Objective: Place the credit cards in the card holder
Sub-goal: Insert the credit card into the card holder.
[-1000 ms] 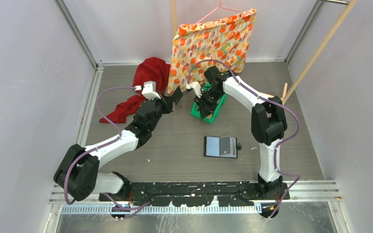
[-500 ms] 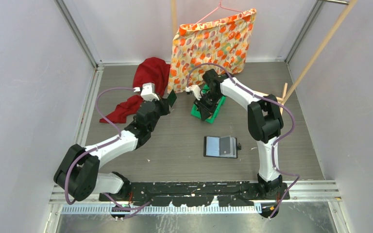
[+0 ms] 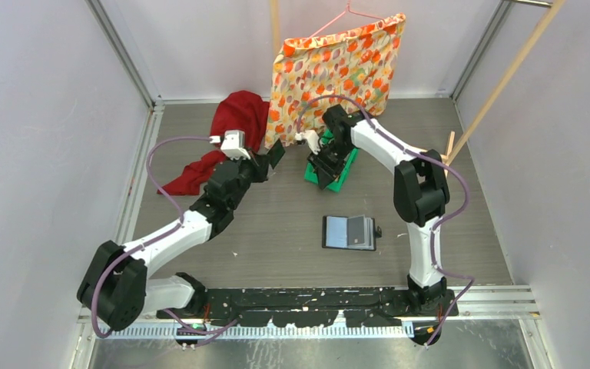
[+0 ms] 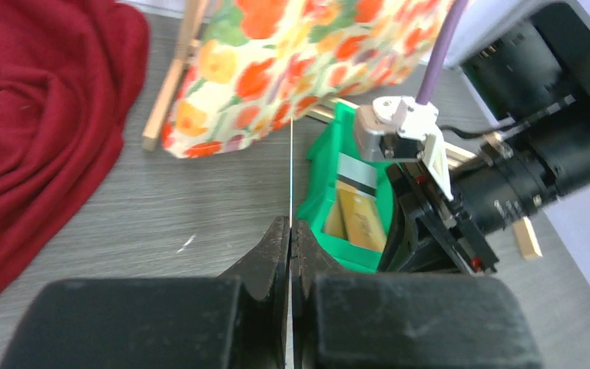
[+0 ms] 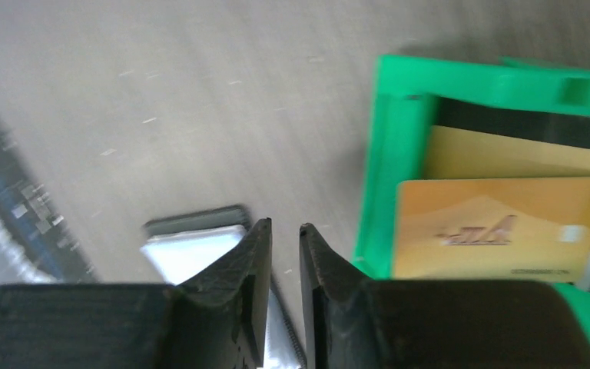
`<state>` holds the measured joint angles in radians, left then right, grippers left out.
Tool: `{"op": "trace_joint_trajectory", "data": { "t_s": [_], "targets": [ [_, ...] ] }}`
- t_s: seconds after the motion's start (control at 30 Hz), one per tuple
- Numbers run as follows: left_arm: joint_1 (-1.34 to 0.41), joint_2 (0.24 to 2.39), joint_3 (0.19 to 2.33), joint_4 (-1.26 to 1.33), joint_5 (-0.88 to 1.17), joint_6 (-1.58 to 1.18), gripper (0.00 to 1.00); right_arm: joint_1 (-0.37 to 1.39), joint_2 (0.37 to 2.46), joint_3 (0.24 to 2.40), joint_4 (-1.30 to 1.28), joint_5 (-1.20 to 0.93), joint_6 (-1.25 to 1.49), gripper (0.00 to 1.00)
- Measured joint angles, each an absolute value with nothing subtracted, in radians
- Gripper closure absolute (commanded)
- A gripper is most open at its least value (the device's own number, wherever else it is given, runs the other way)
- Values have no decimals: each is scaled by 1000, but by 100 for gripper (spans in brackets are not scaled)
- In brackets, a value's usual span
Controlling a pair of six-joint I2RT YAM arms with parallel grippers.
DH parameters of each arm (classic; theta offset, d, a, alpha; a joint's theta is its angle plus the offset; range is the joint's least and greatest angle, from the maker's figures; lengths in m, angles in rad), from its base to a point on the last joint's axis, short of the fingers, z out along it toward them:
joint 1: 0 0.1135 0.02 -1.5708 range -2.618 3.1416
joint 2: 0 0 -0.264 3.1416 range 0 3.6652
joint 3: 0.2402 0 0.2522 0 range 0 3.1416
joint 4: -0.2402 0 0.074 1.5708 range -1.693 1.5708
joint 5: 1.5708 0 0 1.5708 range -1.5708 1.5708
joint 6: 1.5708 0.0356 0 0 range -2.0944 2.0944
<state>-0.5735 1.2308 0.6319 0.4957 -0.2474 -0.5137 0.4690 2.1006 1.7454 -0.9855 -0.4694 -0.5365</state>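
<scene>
My left gripper [image 4: 290,223] is shut on a thin dark credit card [image 4: 290,169], seen edge-on as a fine line sticking up from the jaws. From above, that card [image 3: 276,152] is held off the table, left of the green tray [image 3: 343,184]. Yellow-gold credit cards [image 5: 499,231] lie in the tray [image 5: 399,138]. My right gripper [image 5: 284,224] hovers at the tray's near edge, its jaws a narrow gap apart with nothing between them. The black card holder [image 3: 349,232] lies open on the table, its pale pages up, and shows behind my right fingers [image 5: 192,238].
A red cloth [image 3: 234,123] is heaped at the back left. A floral cloth [image 3: 338,65] hangs on a hanger behind the tray. Wooden sticks [image 3: 507,77] lean at the back right. Walls close in on both sides.
The right jaws have parted slightly over the tray edge. The left arm has shifted a little, still holding the dark card near the tray.
</scene>
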Motion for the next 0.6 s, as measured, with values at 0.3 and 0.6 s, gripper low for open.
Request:
{"op": "trace_joint_trajectory", "data": {
  "t_s": [0.3,0.6],
  "targets": [
    [-580,1110,618,423,238,-474,100,420,1702,1649,-1206,-722,-808,19],
    [-694,942,579,314,519,-464,100,244,1263,1275,-1235,-873,-908,0]
  ]
}}
